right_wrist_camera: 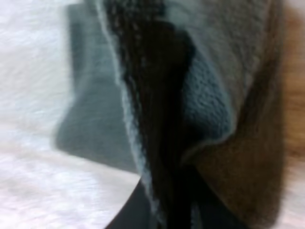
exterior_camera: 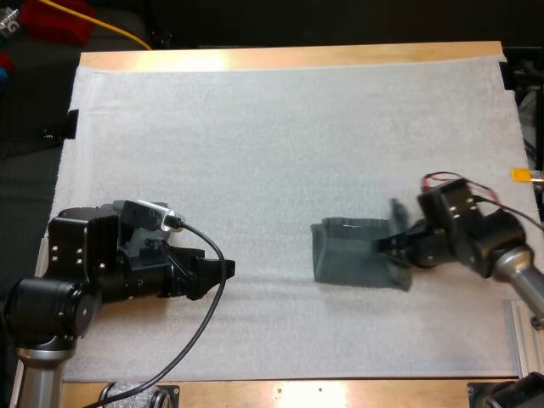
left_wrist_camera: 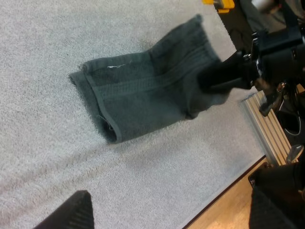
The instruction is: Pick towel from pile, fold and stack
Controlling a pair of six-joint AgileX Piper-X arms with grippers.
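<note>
The folded dark grey-green towel [exterior_camera: 350,252] lies on the white mat [exterior_camera: 255,127], right of centre and towards the near side. The right pincer [exterior_camera: 393,248] clamps its right edge. The left pincer [exterior_camera: 219,274] sits at the near left, fingers [left_wrist_camera: 71,212] wide apart, well clear of the towel.

High camera: behind the robot, well above, facing forward and down over the whole surface [exterior_camera: 297,58] and mat [exterior_camera: 255,127]. Left wrist camera: well up over the mat, facing across it to the towel [left_wrist_camera: 147,95] and right end effector [left_wrist_camera: 209,81], both shared with the high view. Right wrist camera: hard up against the towel.
</note>
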